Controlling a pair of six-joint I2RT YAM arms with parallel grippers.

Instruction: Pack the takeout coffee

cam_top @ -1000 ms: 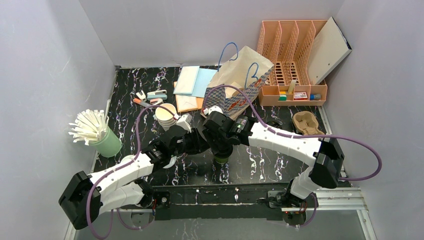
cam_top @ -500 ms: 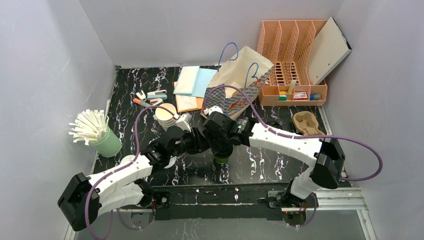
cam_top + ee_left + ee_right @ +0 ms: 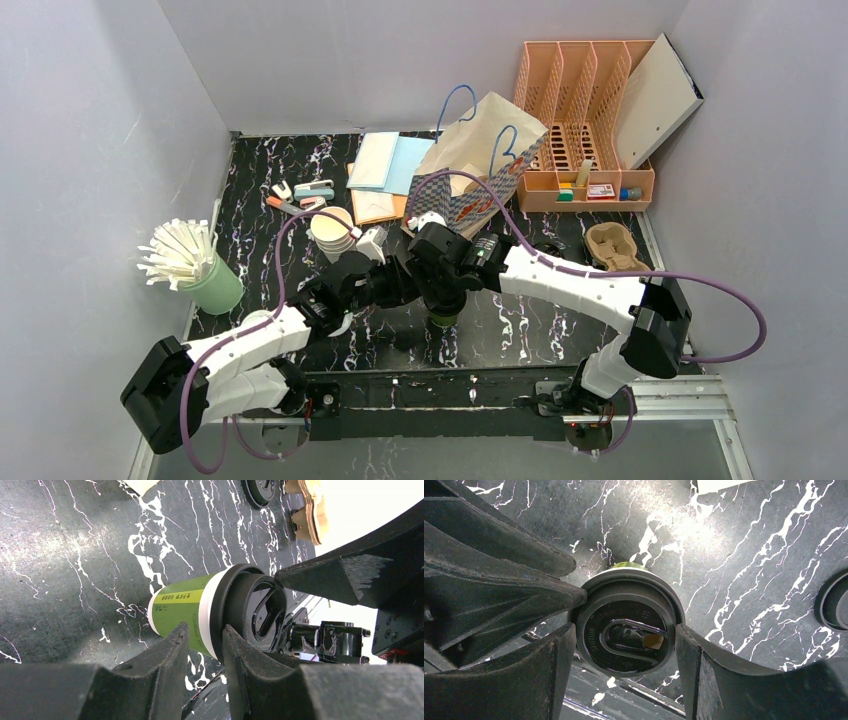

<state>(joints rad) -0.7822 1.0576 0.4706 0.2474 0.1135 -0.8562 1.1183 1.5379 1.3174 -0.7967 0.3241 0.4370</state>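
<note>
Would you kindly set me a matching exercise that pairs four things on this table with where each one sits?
Things:
1. takeout coffee cup
2. paper bag
3. light green straw holder
4. peach file organiser

Places:
A. back right corner
B. inside the right gripper, near the middle
C. far left side
D. back middle, just left of the organiser

Pairs: 1-B, 2-D, 3-C, 4-A

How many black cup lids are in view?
2. One lid caps the green cup between the right claw's fingers; another lid lies on the table beside the cardboard carrier. Others may be hidden.
</note>
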